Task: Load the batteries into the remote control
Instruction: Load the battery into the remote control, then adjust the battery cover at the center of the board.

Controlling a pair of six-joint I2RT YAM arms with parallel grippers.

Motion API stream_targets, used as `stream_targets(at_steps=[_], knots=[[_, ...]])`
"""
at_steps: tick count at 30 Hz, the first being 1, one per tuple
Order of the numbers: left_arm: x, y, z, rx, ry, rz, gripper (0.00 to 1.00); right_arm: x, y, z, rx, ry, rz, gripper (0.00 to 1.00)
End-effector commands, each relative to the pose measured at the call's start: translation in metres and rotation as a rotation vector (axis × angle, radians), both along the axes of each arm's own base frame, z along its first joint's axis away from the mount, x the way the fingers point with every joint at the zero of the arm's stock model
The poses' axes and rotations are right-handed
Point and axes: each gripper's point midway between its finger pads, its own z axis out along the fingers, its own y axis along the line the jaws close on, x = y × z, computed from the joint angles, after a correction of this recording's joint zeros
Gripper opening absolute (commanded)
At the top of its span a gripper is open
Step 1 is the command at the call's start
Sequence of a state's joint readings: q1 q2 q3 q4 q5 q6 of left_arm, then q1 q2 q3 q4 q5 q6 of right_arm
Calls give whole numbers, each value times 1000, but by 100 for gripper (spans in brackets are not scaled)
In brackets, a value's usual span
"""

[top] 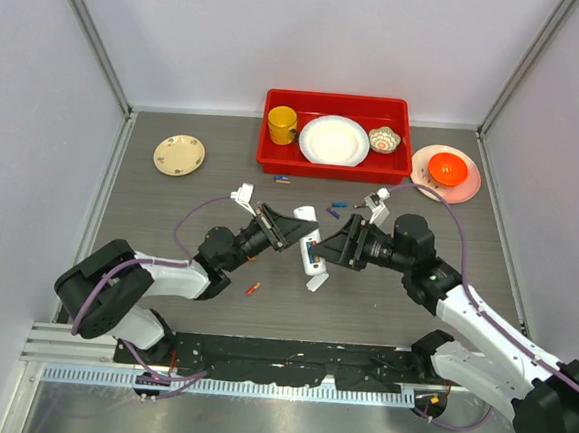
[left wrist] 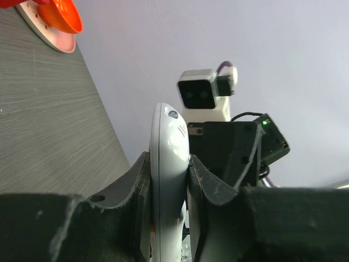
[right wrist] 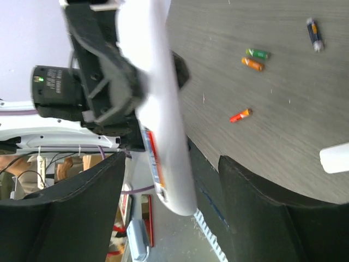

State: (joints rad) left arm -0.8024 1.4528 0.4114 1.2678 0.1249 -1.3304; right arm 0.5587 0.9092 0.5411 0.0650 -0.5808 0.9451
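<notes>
Bright, even light is cast from above — shadows are soft. Glare is seen on the remote control (left wrist: 166,180); wrist-view foregrounds are rendered blurred.

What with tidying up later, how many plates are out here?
3: cream plate far left, white plate in the red tray, pink plate under the orange bowl.

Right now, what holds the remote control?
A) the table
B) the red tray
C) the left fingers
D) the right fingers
C: the left fingers press the remote control from both sides, while the right fingers stand wide apart.
</notes>
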Motion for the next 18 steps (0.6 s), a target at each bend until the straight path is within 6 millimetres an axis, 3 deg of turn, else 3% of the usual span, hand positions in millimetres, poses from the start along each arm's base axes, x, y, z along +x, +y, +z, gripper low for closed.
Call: stream_targets(at_steps=[1,3,6,10,13,16,18], knots=[[-7,22,64,-191,-206,40,0,11,-11,66,19,-201,-48,76],[-2,29,57,-175,-201,59,0,17,-20,71,-15,-230,-105,77],[3,43,50,-163,-186,86,0,29,-39,53,-131,-222,-219,77],[-1,64,41,-151,-177,120,0,33,-67,-25,-405,-89,-280,70],[-11,76,28,-132,-148,126,0,24,-66,-67,-483,-43,-234,63],[-23,82,14,-98,-107,111,0,23,-61,-89,-562,-53,-228,60],[-29,86,5,-74,-90,108,0,13,-47,-97,-623,-91,-163,60]])
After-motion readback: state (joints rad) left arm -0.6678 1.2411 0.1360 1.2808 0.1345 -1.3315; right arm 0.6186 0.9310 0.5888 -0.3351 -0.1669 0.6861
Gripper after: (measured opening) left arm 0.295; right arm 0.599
